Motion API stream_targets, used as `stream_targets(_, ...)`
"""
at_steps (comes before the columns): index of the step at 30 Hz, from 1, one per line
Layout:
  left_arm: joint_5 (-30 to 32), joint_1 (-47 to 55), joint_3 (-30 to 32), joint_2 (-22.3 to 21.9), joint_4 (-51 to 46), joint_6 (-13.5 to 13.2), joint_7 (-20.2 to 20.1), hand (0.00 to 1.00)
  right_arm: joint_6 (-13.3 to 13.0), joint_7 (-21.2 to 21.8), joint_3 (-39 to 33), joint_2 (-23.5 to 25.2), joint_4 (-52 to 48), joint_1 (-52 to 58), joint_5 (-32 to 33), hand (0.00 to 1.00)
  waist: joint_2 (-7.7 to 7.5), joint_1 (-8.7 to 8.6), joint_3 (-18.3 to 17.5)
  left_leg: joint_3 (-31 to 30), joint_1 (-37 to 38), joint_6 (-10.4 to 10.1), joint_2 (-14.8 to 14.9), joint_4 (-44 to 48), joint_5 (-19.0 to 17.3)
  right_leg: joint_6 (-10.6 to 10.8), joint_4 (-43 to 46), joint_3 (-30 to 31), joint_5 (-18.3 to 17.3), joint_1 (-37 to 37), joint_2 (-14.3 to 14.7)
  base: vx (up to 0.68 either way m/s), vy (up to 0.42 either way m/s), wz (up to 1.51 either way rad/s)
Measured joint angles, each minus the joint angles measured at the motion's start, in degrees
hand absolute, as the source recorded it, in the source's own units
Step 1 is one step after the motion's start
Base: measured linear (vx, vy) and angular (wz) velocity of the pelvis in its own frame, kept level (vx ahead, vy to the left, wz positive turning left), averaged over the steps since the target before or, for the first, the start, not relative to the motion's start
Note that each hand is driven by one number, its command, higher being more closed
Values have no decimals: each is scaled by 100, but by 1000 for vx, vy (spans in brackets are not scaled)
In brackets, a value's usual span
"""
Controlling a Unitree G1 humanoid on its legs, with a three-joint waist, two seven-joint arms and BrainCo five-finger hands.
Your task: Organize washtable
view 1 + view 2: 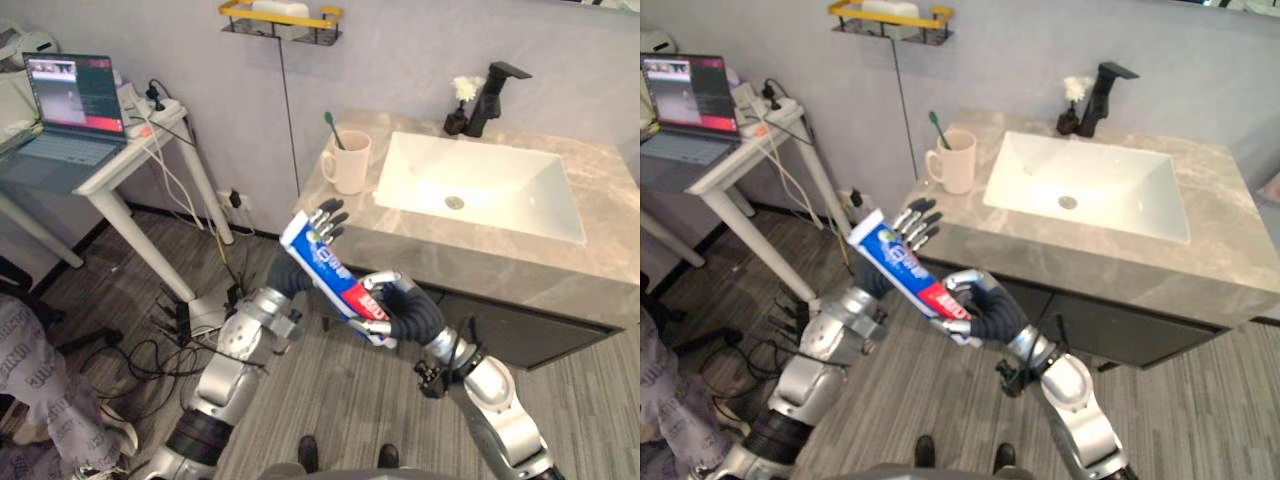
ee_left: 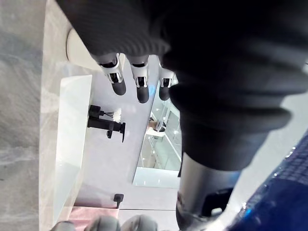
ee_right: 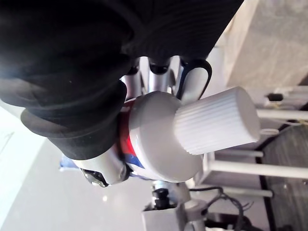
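A blue, white and red toothpaste tube (image 1: 322, 262) is held slanted in the air in front of the washtable's near left corner. My right hand (image 1: 405, 312) is shut on its lower, capped end; the right wrist view shows the ribbed white cap (image 3: 216, 127) sticking out past the curled fingers. My left hand (image 1: 328, 220) is open with straight fingers (image 2: 139, 82) right behind the tube's upper flat end; I cannot tell if it touches it. A cream mug (image 1: 350, 160) holding a green toothbrush (image 1: 332, 128) stands on the grey stone counter (image 1: 560, 265), left of the white sink (image 1: 545, 215).
A black faucet (image 1: 495, 95) and a small vase of white flowers (image 1: 460, 105) stand behind the sink. A yellow-rimmed wall shelf (image 1: 280, 18) hangs above. To the left is a white table (image 1: 120, 175) with a laptop (image 1: 70, 110); cables (image 1: 160, 340) lie on the floor. A person's leg (image 1: 30, 370) is at lower left.
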Motion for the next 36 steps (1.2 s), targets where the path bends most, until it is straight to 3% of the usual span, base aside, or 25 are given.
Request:
stream_targets(7,5,43,44,37,13,18,-12,0,0,-91,-153,-7,-2,-184,-75,100,0,2,-1,0,26,4,-1,0,4,1,0,1,1,25,2,0,0,0)
stream_targets(12,4,235,70,37,54,71,-35,0,0,-302,-603,209,-205,-302,320,100,2,3,-4,-23,90,-1,-4,-1,1,2,-12,-21,-1,107,-1,0,0,2)
stream_targets(22,5,489,75,32,54,189,-249,0,-18,-572,-1054,431,-485,-508,382,100,18,1,-99,-73,90,5,-13,-1,5,1,-13,-64,0,130,-9,-2,3,1)
stream_targets(36,-122,516,31,-11,31,290,-403,0,-12,-618,-1074,618,-484,-510,229,100,21,-4,-113,-158,118,-22,-14,-2,-11,-5,-27,-150,-6,204,-10,-3,4,1)
